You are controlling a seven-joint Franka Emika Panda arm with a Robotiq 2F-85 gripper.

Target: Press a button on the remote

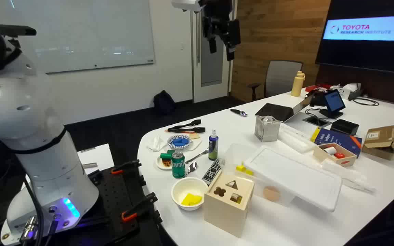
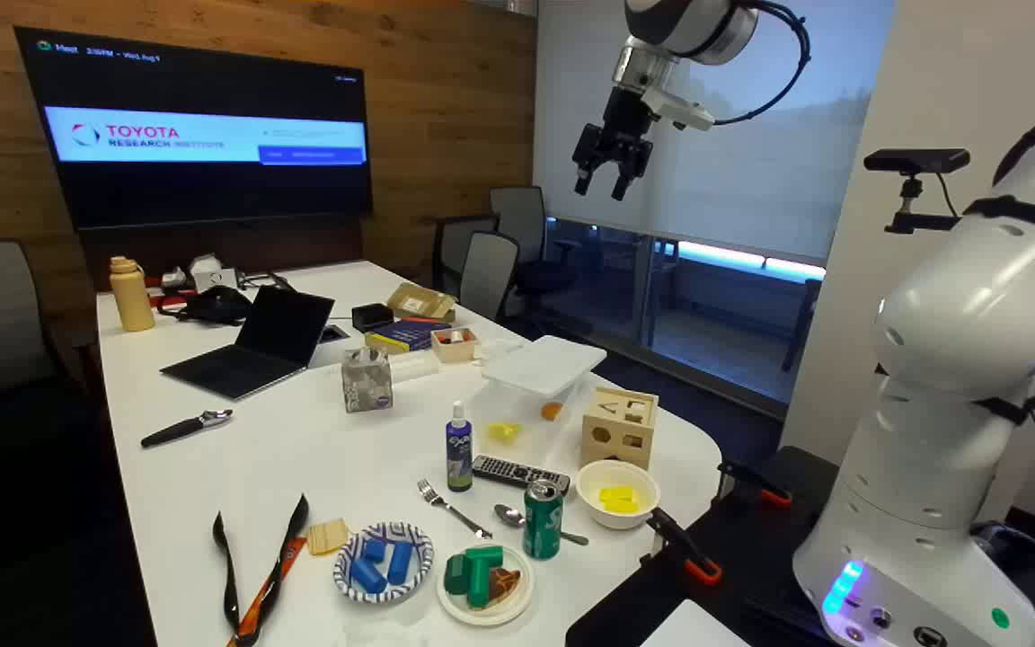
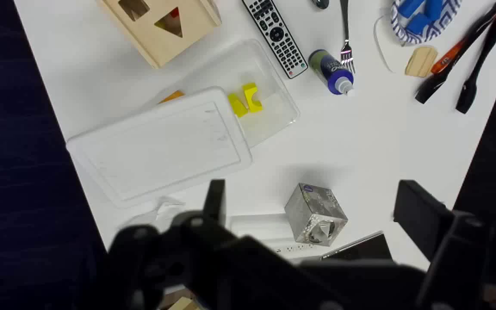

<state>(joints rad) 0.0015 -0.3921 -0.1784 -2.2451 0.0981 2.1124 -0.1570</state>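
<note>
The remote [image 3: 277, 36] is long and silver-edged, with a black-and-white button face turned up. It lies flat on the white table, its upper end cut off by the wrist view's top edge. It shows in both exterior views [image 1: 212, 172] [image 2: 520, 473], between the spray bottle [image 2: 459, 449], the green can [image 2: 543, 521] and the wooden shape box [image 2: 618, 429]. The box hides its near end in an exterior view. My gripper [image 1: 221, 52] is high above the table, far from the remote. In the wrist view its fingers [image 3: 312, 189] are wide apart with nothing between them.
A clear bin with a tilted white lid [image 3: 162, 146] stands beside the remote. A white bowl with yellow blocks [image 2: 618, 517], a spoon [image 2: 510, 516] and a fork [image 2: 455, 509] are close by. A tissue box [image 3: 317, 213] and a laptop [image 2: 252, 346] stand farther off.
</note>
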